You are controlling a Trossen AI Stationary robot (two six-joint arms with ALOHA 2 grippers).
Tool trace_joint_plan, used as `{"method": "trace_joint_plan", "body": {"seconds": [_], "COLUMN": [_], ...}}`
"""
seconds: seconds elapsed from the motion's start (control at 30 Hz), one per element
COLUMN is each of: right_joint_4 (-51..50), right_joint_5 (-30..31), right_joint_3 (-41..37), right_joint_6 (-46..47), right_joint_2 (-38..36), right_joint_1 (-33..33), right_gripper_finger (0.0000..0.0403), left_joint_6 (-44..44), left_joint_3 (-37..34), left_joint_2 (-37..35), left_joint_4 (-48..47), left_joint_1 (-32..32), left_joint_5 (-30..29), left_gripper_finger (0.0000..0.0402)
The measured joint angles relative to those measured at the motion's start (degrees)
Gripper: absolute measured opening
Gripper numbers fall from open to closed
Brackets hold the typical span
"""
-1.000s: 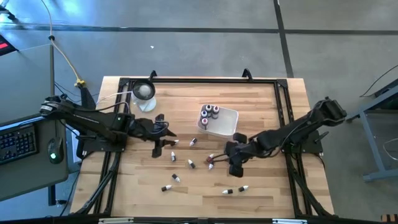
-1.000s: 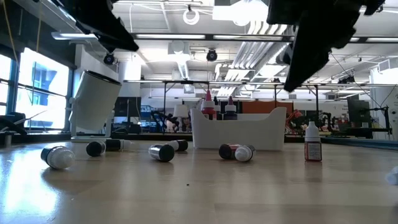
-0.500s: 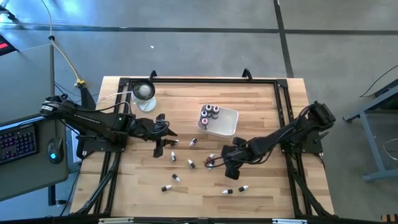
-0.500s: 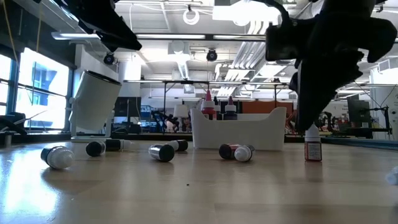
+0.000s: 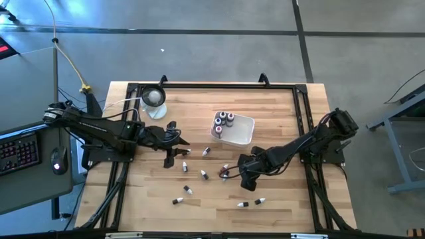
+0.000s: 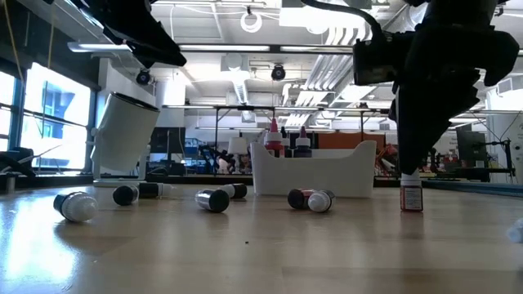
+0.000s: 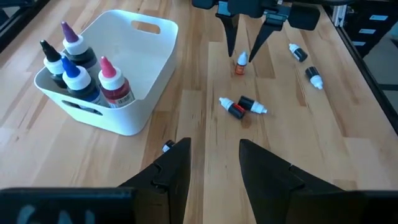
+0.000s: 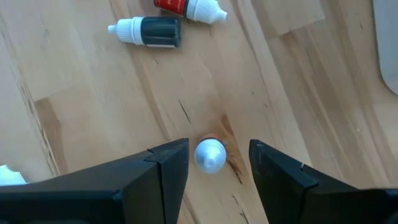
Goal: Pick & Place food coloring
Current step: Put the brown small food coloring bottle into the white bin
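Right wrist view: open right hand [image 8: 213, 163] straddles an upright little red bottle [image 8: 210, 155], white pointy cap, on the counter [image 8: 81, 81].

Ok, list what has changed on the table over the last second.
The right pincer has come down over the upright white-capped bottle; its open fingers now flank the cap without gripping it. Nothing was taken hold of or let go. The left pincer, the white tray with its bottles, and the bottles lying on the wood stayed as they were.
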Motion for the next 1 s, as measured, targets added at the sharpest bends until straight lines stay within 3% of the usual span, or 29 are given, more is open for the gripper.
{"method": "trace_joint_plan", "body": {"seconds": [0.7, 1.0], "right_joint_4": [1.55, 4.92], "right_joint_5": [-0.44, 1.59], "right_joint_3": [0.0, 0.0], "right_joint_6": [0.23, 0.28], "right_joint_2": [5.46, 5.51], "right_joint_1": [-0.02, -0.04], "right_gripper_finger": [0.0158, 0.0091], "left_joint_6": [0.07, -0.02], "left_joint_3": [0.02, 0.02], "left_joint_2": [0.0, 0.0], "left_joint_4": [-0.07, -0.07], "left_joint_1": [0.0, 0.0], "left_joint_5": [0.02, 0.09], "left_gripper_finger": [0.0134, 0.0134]}}
